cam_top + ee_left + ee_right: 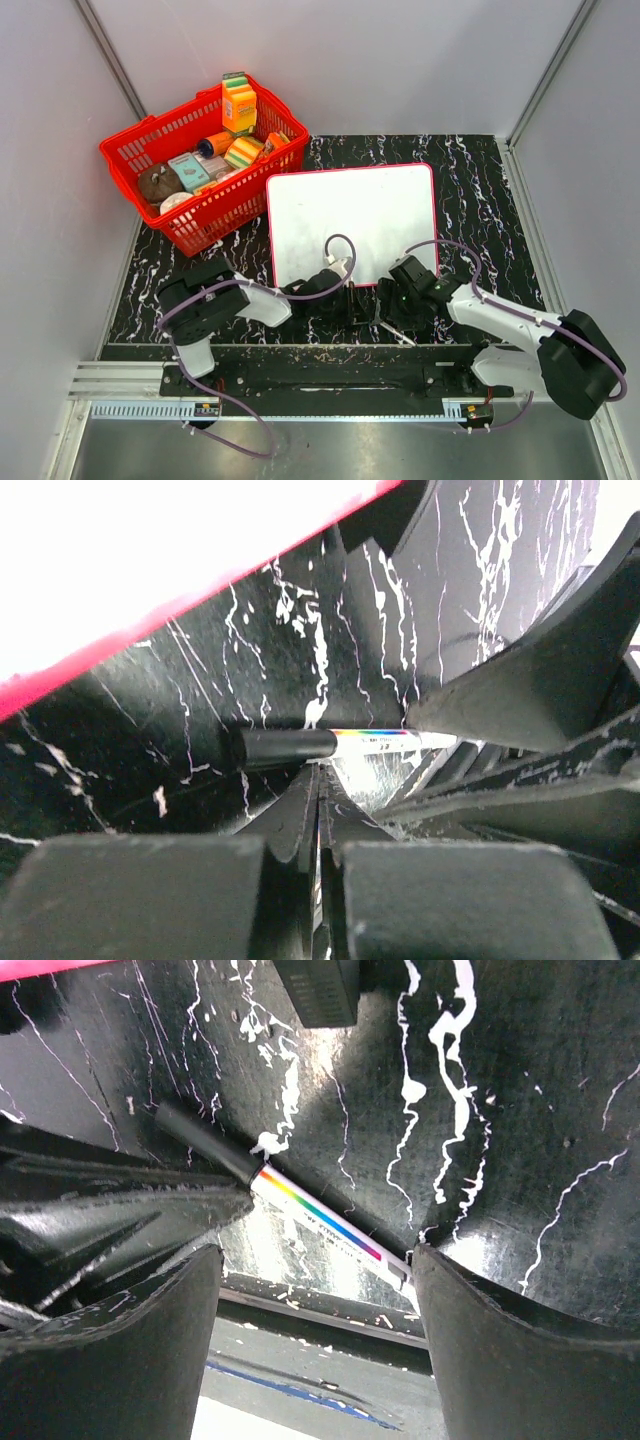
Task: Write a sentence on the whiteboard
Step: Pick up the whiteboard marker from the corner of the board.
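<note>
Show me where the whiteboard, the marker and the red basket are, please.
whiteboard (350,212), top view, on its bare white middle.
marker (320,1220), right wrist view, on its rainbow-striped barrel.
red basket (220,212), top view, on its near side wall.

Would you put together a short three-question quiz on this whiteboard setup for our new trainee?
1. True or false: the whiteboard already bears writing.
2. Which gripper stands open? A) the left gripper B) the right gripper C) both
3. In a few words: where does the marker lie?

Key
1. False: its surface is blank.
2. B: the left one is shut.
3. Flat on the table, just off the whiteboard's near edge, close by both grippers.
</note>
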